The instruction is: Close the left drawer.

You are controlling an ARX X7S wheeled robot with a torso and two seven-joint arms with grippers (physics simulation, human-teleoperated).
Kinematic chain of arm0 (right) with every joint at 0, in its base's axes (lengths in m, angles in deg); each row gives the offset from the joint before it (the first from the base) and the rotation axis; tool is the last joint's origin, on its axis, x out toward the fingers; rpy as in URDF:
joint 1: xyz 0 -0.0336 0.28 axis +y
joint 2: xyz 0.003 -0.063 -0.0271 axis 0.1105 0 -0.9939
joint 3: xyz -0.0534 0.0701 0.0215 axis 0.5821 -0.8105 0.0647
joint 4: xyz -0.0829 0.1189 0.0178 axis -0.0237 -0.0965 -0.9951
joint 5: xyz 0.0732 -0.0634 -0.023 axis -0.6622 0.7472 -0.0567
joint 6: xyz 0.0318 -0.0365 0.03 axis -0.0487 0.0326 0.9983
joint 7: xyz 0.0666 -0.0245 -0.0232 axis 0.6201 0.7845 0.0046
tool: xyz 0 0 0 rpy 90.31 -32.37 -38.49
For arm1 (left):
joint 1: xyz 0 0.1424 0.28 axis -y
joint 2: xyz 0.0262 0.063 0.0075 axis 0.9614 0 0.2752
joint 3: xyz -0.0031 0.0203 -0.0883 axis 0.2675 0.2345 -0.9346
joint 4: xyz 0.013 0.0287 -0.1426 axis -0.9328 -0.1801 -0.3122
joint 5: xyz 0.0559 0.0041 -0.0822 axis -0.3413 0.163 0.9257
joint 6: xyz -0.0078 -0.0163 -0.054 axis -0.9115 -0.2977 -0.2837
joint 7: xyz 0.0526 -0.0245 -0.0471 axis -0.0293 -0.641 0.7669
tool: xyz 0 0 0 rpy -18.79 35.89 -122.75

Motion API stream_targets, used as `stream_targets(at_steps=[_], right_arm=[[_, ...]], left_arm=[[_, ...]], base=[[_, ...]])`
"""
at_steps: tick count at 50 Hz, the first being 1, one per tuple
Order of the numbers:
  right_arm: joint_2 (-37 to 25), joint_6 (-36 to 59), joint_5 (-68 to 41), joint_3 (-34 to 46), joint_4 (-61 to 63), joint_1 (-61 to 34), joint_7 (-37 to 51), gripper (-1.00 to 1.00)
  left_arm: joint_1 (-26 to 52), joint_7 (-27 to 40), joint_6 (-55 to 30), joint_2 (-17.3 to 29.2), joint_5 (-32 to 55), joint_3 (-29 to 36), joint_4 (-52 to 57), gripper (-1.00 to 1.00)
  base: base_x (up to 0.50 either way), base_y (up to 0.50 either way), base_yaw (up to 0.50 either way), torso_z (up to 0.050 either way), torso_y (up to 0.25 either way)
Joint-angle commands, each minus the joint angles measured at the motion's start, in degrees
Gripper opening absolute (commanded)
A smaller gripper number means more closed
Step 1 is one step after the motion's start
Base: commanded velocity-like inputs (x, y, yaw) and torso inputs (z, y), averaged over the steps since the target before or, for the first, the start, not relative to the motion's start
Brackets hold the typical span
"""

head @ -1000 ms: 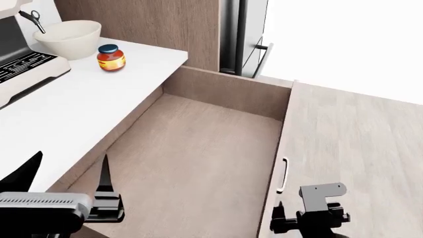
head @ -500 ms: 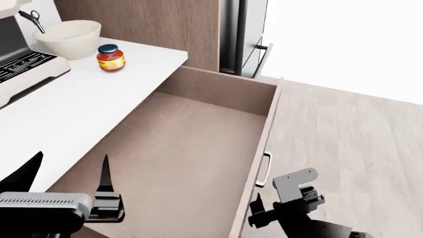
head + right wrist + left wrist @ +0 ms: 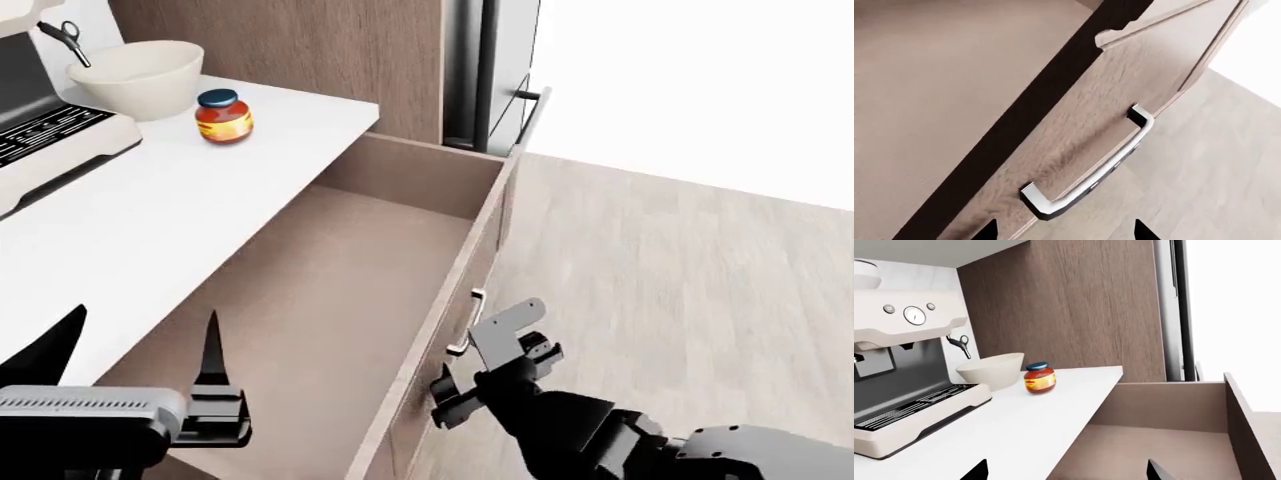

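1. Overhead, I had the white counter (image 3: pixel 174 220) filling the left of the head view, with the wood-plank floor (image 3: pixel 667 280) off to the right.
2. Below the counter edge, the left drawer (image 3: pixel 334 300) stood pulled out, its plain wooden inside bare and its front panel seen edge-on, running diagonally through the middle of the view.
3. At the far left of the counter I saw the espresso machine (image 3: pixel 907 385), with a cream bowl (image 3: pixel 138 76) beside it.
4. My right claw (image 3: pixel 461 385) sat against the outer face of the drawer front, just beside the handle; its fingers were apart.
5. My left claw (image 3: pixel 134 345) hovered low over the counter's near edge, fingers spread wide and holding nothing.
6. A small jar (image 3: pixel 223 116) with a dark lid and orange label stood near the bowl.
7. Smallest, the bar handle (image 3: pixel 1087 162) lay across the right wrist view, unheld.
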Motion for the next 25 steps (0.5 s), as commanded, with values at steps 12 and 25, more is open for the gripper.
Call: stream_targets(at_steps=[12, 25], right_arm=[[20.59, 0.55, -0.19, -5.30, -37.12, 6.67, -23.90, 1.00], [20.61, 6.77, 16.24, -20.83, -30.74, 6.42, -24.80, 1.00]], left_arm=[[0.41, 0.53, -0.12, 0.27, 0.77, 0.00, 0.39, 1.00], [0.67, 0.68, 0.14, 0.30, 1.10, -0.14, 0.13, 1.00]], base=[[0.00, 0.00, 0.00, 0.000, 0.000], [0.00, 0.00, 0.00, 0.000, 0.000]])
